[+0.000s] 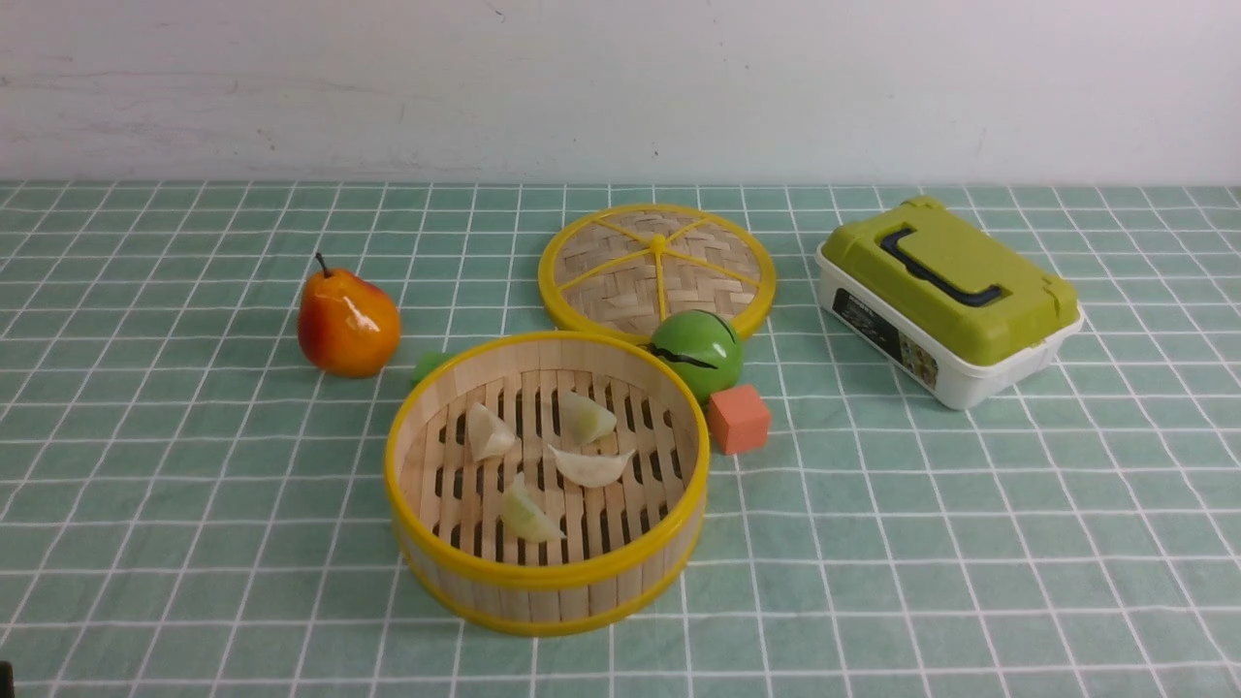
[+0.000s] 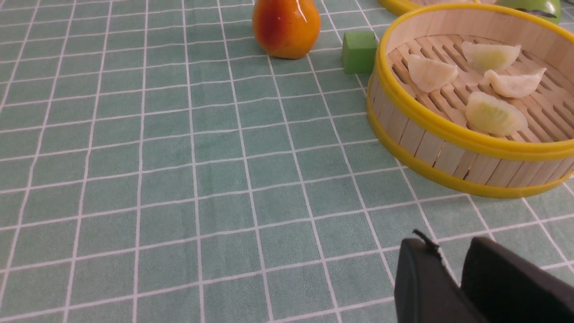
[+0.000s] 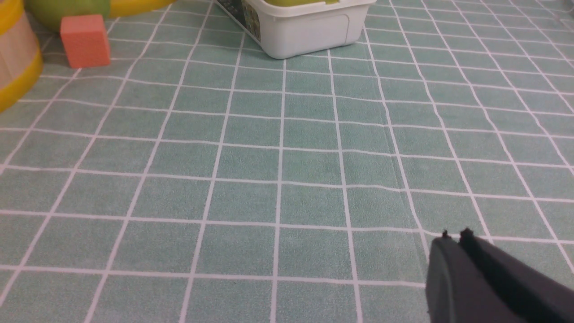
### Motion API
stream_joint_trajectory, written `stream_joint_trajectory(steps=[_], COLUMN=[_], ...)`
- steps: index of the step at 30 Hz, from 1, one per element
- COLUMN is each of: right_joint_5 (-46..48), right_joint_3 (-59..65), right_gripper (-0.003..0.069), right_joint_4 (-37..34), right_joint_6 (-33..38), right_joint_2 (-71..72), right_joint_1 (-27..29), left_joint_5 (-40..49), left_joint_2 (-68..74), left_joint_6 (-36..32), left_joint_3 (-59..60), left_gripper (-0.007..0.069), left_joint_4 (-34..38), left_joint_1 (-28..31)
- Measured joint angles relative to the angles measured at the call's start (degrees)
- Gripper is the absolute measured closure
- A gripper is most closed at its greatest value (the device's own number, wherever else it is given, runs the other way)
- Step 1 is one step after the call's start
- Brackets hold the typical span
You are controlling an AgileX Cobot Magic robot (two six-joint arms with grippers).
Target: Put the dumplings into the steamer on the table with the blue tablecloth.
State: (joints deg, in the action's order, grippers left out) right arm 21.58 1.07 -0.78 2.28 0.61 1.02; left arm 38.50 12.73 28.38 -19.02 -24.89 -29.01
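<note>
The steamer (image 1: 548,572) stands at the middle of the table on the blue tablecloth (image 1: 970,543). Four dumplings lie on its slatted floor, one of them at the front (image 1: 528,514). The left wrist view shows the steamer (image 2: 448,130) with the dumplings (image 2: 493,116) inside. My left gripper (image 2: 453,251) hovers over bare cloth short of the steamer, empty, with a narrow gap at its fingertips. My right gripper (image 3: 455,235) is shut and empty over bare cloth, far from the steamer's wall (image 3: 13,58). Neither gripper shows in the front view.
An orange pear (image 1: 347,325) and a green cube (image 1: 427,366) sit left of the steamer. Behind it lie a flat woven lid (image 1: 657,267), a green ball (image 1: 696,354) and an orange cube (image 1: 739,419). A green-lidded white box (image 1: 950,296) stands at the right.
</note>
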Motion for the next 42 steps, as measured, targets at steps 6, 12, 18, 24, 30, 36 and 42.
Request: stream_joint_trajectory(steps=[6, 12, 18, 24, 30, 36, 42], right_joint_5=[0.0, 0.0, 0.0, 0.0, 0.0, 0.0, 0.0], right_joint_3=[0.0, 0.0, 0.0, 0.0, 0.0, 0.0, 0.0], right_gripper=[0.0631, 0.0619, 0.0611, 0.0602, 0.0596, 0.0585, 0.0574], right_joint_4=[0.0, 0.0, 0.0, 0.0, 0.0, 0.0, 0.0], right_joint_6=[0.0, 0.0, 0.0, 0.0, 0.0, 0.0, 0.0], right_joint_2=[0.0, 0.0, 0.0, 0.0, 0.0, 0.0, 0.0], right_joint_1=[0.0, 0.0, 0.0, 0.0, 0.0, 0.0, 0.0], left_joint_5=[-1.8, -20.7, -28.9, -16.0, -15.6, -15.5, -15.5], left_joint_2=[-7.5, -13.4, -13.4, -13.4, -13.4, -13.4, -13.4], left_joint_6=[-2.4, -15.9, -21.7, -21.9, -22.1, -22.1, -22.1], left_joint_3=[4.2, 11.8, 20.2, 20.7, 20.8, 20.8, 20.8], left_gripper=[0.0478, 0.0563, 0.0638, 0.0638, 0.0638, 0.0638, 0.0638], left_joint_4=[1.2, 13.8, 22.7, 23.9, 24.2, 24.2, 24.2], left_joint_1=[4.5, 17.8, 22.1, 22.4, 22.4, 22.4, 22.4])
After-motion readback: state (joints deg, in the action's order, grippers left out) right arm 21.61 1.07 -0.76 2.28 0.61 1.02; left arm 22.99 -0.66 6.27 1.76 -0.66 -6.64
